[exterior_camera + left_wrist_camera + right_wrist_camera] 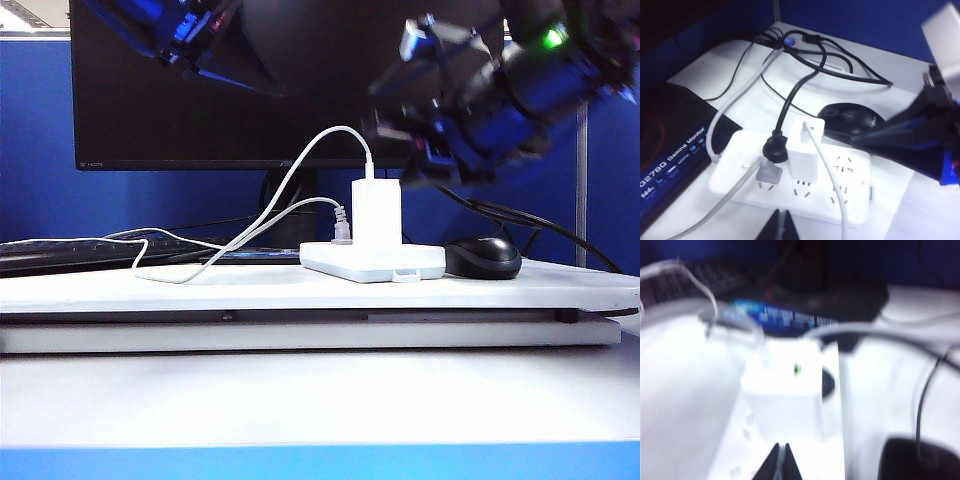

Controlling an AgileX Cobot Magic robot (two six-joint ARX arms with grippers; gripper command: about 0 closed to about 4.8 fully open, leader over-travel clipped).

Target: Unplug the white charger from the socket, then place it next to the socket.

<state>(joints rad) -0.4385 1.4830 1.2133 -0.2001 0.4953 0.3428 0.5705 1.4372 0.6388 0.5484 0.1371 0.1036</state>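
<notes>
My left gripper's dark fingertips [781, 225] look pressed together, much higher than the flat white power strip [855, 207]. The small white charger block [804, 157] stands plugged in, black round plug [774, 150] touching it, glossy black mouse [847, 117] beyond.

Black right hand [780, 460], blurred black-blue right arm [500, 90], seemingly green-lit, black left hand [780, 225]

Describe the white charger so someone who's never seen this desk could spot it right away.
Find the black monitor, then the flat white power strip on the desk in front of it. The white charger is the tall block standing upright in it, taller than the small grey plug beside it, with a thin white cable looping from its top.
</notes>
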